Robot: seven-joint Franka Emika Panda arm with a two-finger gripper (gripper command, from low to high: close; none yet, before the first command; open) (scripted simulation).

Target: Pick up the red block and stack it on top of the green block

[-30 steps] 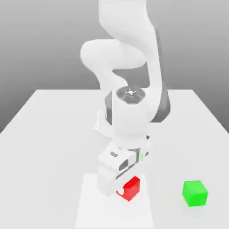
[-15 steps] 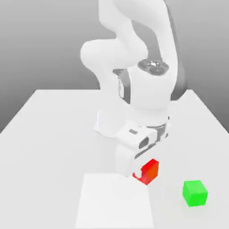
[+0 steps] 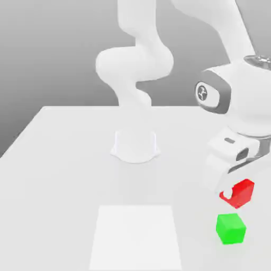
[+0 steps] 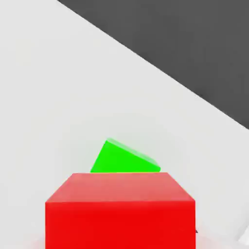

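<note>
My gripper (image 3: 236,193) is shut on the red block (image 3: 241,192) and holds it in the air at the exterior view's right. The green block (image 3: 231,228) sits on the white table just below it, with a small gap between the two cubes. In the hand view the red block (image 4: 120,210) sits close to the camera and the green block (image 4: 123,159) peeks out from behind it, partly hidden.
A pale square patch (image 3: 135,237) marks the table near its front edge at the middle. The arm's white base (image 3: 135,145) stands at the table's centre. The table's edge (image 4: 160,73) runs close beyond the green block in the hand view.
The gripper lifted the red block off the pale patch and carried it toward the exterior view's right, ending just above the green block. The green block stayed put.
</note>
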